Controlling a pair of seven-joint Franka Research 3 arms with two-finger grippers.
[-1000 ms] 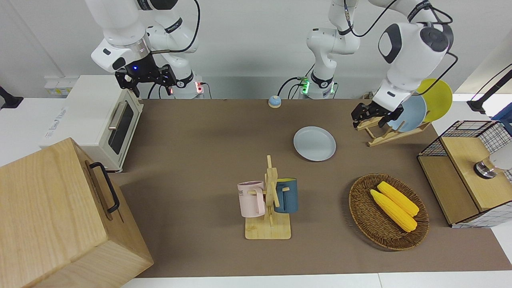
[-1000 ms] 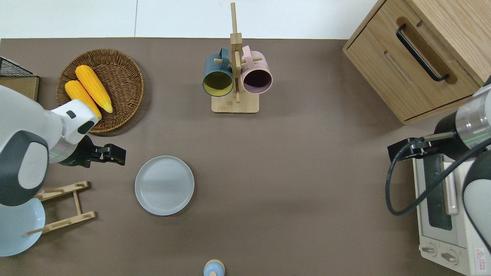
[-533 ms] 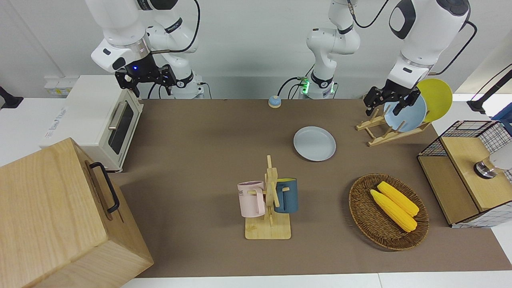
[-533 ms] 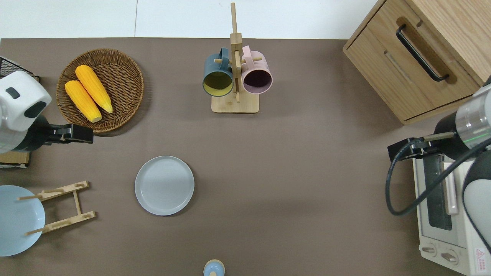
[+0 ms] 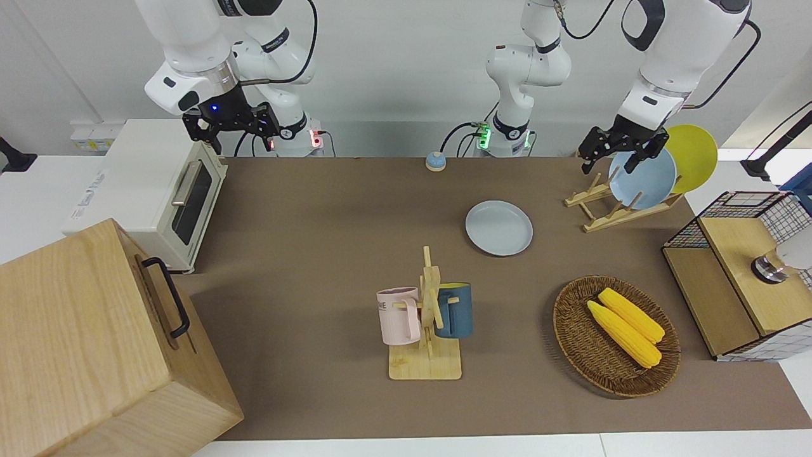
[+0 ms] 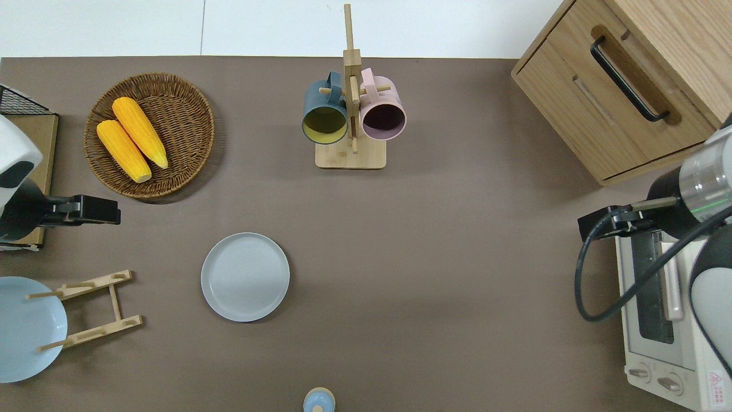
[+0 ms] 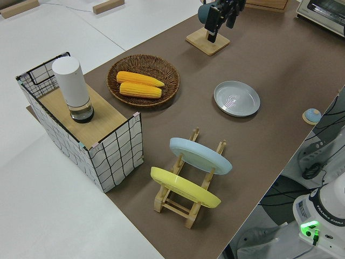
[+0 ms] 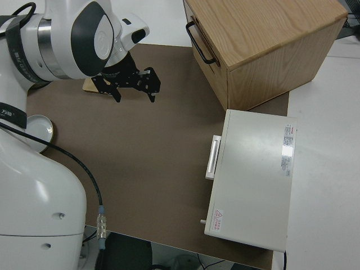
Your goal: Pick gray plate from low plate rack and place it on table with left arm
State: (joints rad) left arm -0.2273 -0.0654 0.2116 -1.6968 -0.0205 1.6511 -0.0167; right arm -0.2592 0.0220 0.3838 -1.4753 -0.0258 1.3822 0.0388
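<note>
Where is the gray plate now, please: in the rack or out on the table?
Out: the gray plate lies flat on the table, beside the rack, which holds only blue and yellow plates.

Robot base [image 7: 322,215]: "FRANKA EMIKA"
Right arm link [image 8: 8,111]: characters ending "方"
Pink mug [image 5: 398,315]: letters "ME"
Toaster oven [image 8: 253,178]: labels too small to read

Gray plate [image 6: 245,277], centre-left of the overhead view: smooth, faintly glossy glaze. Low plate rack [image 6: 91,309], lower left: pale bare wooden slats. Desk [image 6: 434,257]: matt brown mat.
</note>
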